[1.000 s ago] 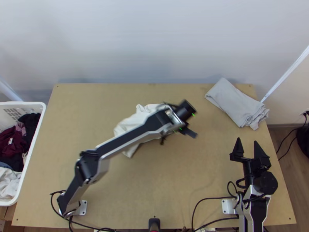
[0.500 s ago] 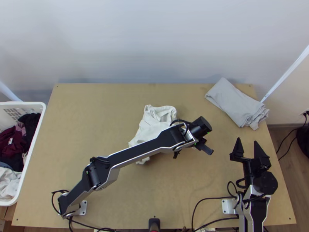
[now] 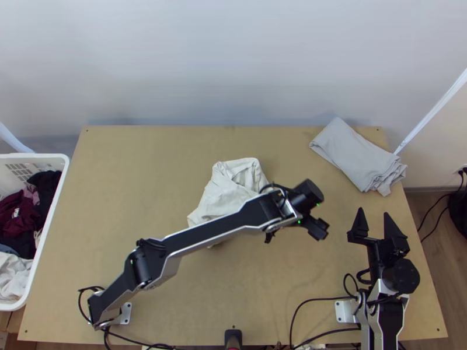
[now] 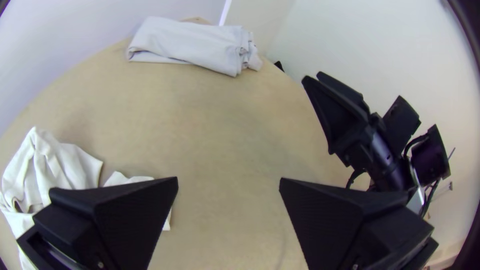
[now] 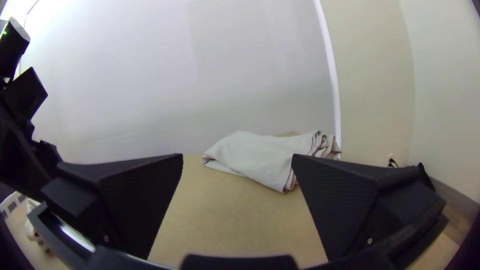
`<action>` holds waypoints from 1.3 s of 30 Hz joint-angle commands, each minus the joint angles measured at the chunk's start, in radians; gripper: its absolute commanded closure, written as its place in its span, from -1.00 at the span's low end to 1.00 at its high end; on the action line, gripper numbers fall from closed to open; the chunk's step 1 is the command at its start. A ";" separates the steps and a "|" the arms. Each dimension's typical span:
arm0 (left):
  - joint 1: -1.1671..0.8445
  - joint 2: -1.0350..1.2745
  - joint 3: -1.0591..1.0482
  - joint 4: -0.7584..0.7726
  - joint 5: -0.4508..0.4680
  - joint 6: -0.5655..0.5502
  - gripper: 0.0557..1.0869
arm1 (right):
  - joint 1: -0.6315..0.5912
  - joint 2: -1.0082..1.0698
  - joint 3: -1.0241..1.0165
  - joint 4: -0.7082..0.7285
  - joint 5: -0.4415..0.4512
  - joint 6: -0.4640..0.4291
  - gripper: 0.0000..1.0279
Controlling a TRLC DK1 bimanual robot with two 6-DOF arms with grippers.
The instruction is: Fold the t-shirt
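One light wooden desk (image 3: 146, 151); two silver-and-black jointed arms, left arm (image 3: 210, 231) and right arm (image 3: 390, 324); two black pincers, left pincer (image 3: 294, 231) and right pincer (image 3: 373, 212); two loose cloths, one bunched white cloth (image 3: 227, 189) at centre, one folded pale-grey cloth (image 3: 356, 154) upper right; one white plastic basket (image 3: 52, 158), its piled garments (image 3: 17, 213) too jumbled to count.

Top view. Table (image 3: 146, 175): centre to bottom. T-shirt (image 3: 225, 195): on table, mid-frame, partly beneath left arm (image 3: 216, 229). Left gripper (image 3: 316, 227): right of centre. Cloth (image 3: 353, 154): on table, upper right. Right gripper (image 3: 373, 212): lower right, below cloth. Basket (image 3: 35, 156): left edge, beside table; clothes (image 3: 17, 216) inside. Wall (image 3: 233, 64): top, behind table.
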 commanded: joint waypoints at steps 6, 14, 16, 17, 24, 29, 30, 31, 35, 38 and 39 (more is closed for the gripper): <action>0.124 -0.157 0.021 -0.005 -0.029 0.033 -0.92 | 0.006 -0.005 -0.007 -0.013 0.004 0.014 -0.91; 0.357 -0.316 -0.010 -0.100 -0.140 0.076 -0.92 | 0.006 -0.005 -0.007 -0.013 0.004 0.014 -0.91; 0.439 -0.353 -0.012 -0.134 -0.141 0.082 -0.92 | 0.006 -0.005 -0.007 -0.013 0.004 0.014 -0.91; 0.482 -0.370 -0.016 -0.149 -0.141 0.094 -0.92 | 0.006 -0.005 -0.007 -0.013 0.004 0.014 -0.91; 0.807 -0.453 -0.068 -0.218 -0.126 0.105 -0.92 | 0.022 -0.005 -0.007 -0.013 0.004 0.072 -0.91; 0.969 -0.480 -0.114 -0.267 -0.092 0.105 -0.92 | 0.056 -0.005 -0.007 -0.013 0.004 0.084 -0.91; 0.989 -0.488 -0.134 -0.272 -0.085 0.105 -0.92 | 0.063 -0.007 -0.007 -0.013 0.004 0.121 -0.91; 1.012 -0.497 -0.160 -0.273 -0.066 0.105 -0.92 | 0.077 -0.005 -0.007 -0.015 0.004 0.138 -0.91; 1.058 -0.514 -0.243 -0.259 -0.036 0.105 -0.92 | 0.102 -0.008 -0.007 -0.012 0.017 0.127 -0.91; 1.071 -0.517 -0.300 -0.218 -0.011 0.105 -0.92 | 0.140 -0.007 0.012 -0.013 0.012 0.126 -0.91; 1.071 -0.519 -0.314 -0.206 -0.008 0.105 -0.92 | 0.157 -0.004 0.030 -0.026 0.012 0.126 -0.91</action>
